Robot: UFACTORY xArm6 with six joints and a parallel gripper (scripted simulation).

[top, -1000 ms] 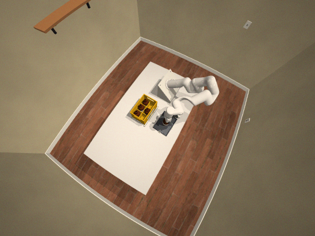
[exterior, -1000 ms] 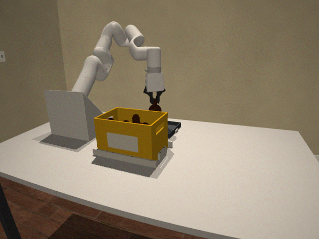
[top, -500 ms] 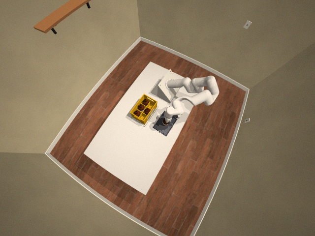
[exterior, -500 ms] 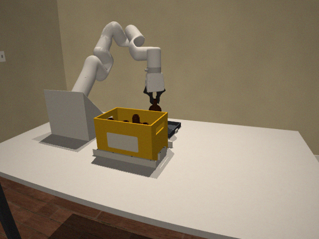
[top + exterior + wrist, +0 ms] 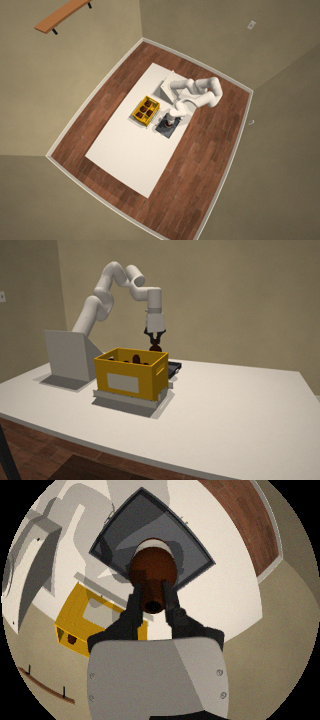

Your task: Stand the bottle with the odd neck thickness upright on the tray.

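My fingers (image 5: 155, 340) are closed on the neck of a brown bottle (image 5: 155, 347) (image 5: 153, 570), one pad on either side of the glass, just right of the middle in the exterior view. I grip it there, I judge, because the neck is slim enough to take between two pads and leaves the broad body hanging straight below, ready to stand.

The bottle looks upright. In the top view its body shows over the dark tray (image 5: 169, 134) (image 5: 176, 367) (image 5: 141, 501), right of and below the crate; whether its base already touches the tray I cannot tell, since the crate hides it in the exterior view.

The yellow crate (image 5: 139, 120) (image 5: 101, 376) (image 5: 75, 605), left of the tray in the top view, holds the other four bottles, each in a compartment of its own, which keeps them apart and standing. It sits among pale rails on the table (image 5: 124, 155) (image 5: 219, 405) (image 5: 235, 595), presumably there to mark its place.

I cannot tell from here whether this neck is the odd one. If it is, what remains is to settle the base flat, open evenly and rise straight up; a sideways pull on the neck could tip it.

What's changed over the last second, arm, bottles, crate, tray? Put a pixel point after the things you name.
Nothing visibly moved, taken hold of or let go. The gripper (image 5: 155, 341) (image 5: 153, 591) stays shut on the bottle's neck over the tray (image 5: 168, 134) (image 5: 178, 366) (image 5: 117, 535); arm, crate (image 5: 140, 120) (image 5: 124, 366) (image 5: 70, 611) and its four bottles look as they were.
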